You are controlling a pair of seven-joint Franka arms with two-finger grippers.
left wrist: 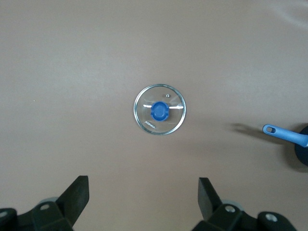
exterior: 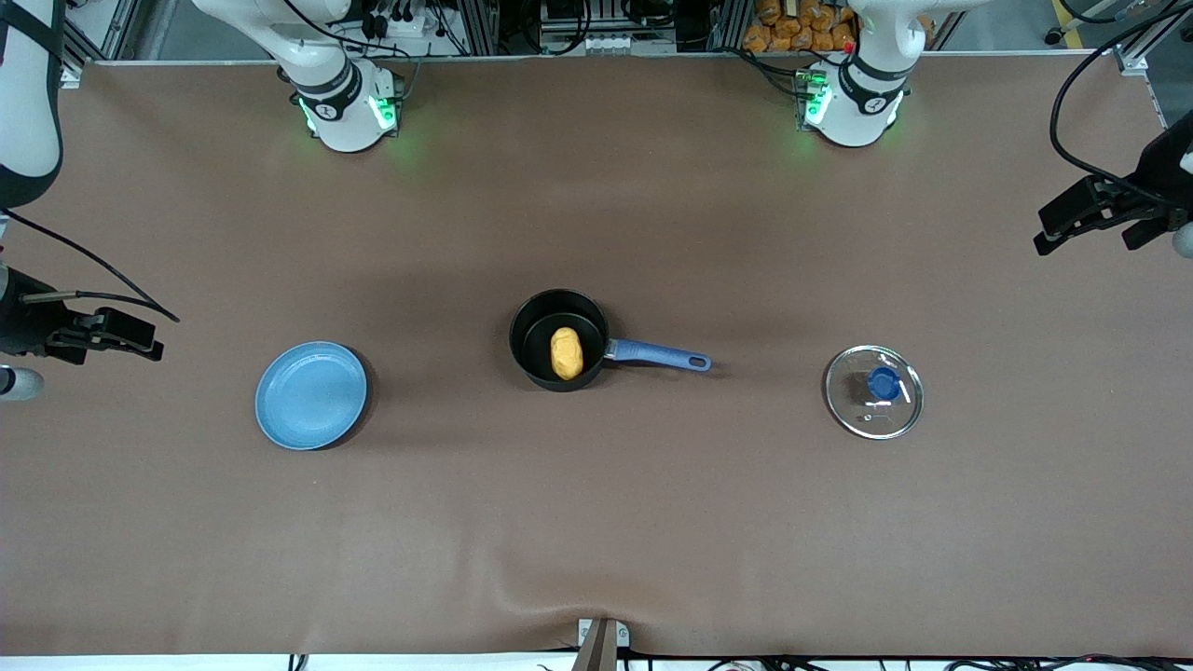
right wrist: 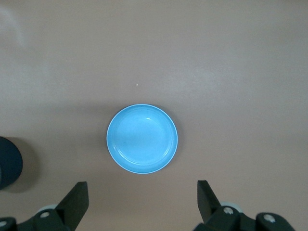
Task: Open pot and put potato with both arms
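Front view is showing the potato [exterior: 566, 352] lying in the pot [exterior: 543, 322], lid [exterior: 873, 391] off toward the left arm's end. Both grippers, left [left wrist: 143, 197] and right [right wrist: 142, 198], are hanging spread and empty; the glass lid is likely fragile, best gripped by its knob [left wrist: 159, 110].

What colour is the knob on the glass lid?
Blue. The knob sits in the middle of the clear lid; the left wrist view shows it best.

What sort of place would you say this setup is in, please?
Probably a robotics lab, not a kitchen: two arm bases bolted at the edge of a brown-covered table, cabling and equipment racks along it, and only a pot, lid and plate as props.
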